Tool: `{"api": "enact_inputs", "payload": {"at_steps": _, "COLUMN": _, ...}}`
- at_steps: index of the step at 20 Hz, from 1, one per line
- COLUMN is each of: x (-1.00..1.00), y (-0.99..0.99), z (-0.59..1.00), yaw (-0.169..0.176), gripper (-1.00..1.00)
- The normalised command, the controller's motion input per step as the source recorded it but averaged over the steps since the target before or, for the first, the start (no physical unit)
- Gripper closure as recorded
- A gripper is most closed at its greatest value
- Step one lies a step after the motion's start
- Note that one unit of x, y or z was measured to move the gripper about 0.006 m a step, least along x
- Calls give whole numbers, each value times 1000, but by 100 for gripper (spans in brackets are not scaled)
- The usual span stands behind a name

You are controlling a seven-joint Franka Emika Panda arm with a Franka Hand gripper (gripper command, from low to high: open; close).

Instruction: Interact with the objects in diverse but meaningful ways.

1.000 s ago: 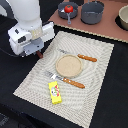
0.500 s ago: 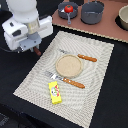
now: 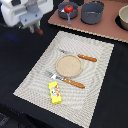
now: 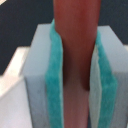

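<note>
In the wrist view my gripper [image 4: 75,100] is shut on a reddish-brown stick [image 4: 75,25], which stands between the teal pads [image 4: 54,75]. The exterior view has the gripper [image 3: 36,29] high over the dark table, off the mat's far corner on the exterior view's left. A yellow packet with red print [image 3: 56,92] lies on the striped mat's near part. A red tomato-like ball [image 3: 68,9] sits in a small grey pot [image 3: 70,15] at the back. No white oblong piece shows.
A round tan plate [image 3: 68,64] lies mid-mat between two pieces of wooden-handled cutlery [image 3: 74,82] [image 3: 86,58]. A larger grey pot [image 3: 92,12] and a pale bowl [image 3: 123,17] stand on the brown board [image 3: 107,30] at the back.
The arm has risen and drawn back toward the exterior view's upper left, away from the mat, with the stick still held. The mat's items have not moved.
</note>
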Motion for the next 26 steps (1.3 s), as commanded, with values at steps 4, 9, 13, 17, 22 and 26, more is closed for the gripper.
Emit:
{"api": "enact_inputs", "payload": {"at_steps": 4, "x": 21, "y": 809, "z": 421, "yaw": 87, "gripper": 100}}
{"api": "enact_inputs", "payload": {"at_steps": 9, "x": 171, "y": 855, "z": 357, "yaw": 74, "gripper": 100}}
{"api": "enact_inputs", "payload": {"at_steps": 13, "x": 279, "y": 844, "z": 168, "yaw": 73, "gripper": 100}}
{"api": "enact_inputs", "payload": {"at_steps": 17, "x": 265, "y": 816, "z": 69, "yaw": 78, "gripper": 100}}
{"api": "enact_inputs", "payload": {"at_steps": 22, "x": 318, "y": 798, "z": 147, "yaw": 81, "gripper": 100}}
{"api": "enact_inputs", "payload": {"at_steps": 26, "x": 472, "y": 789, "z": 324, "yaw": 51, "gripper": 100}}
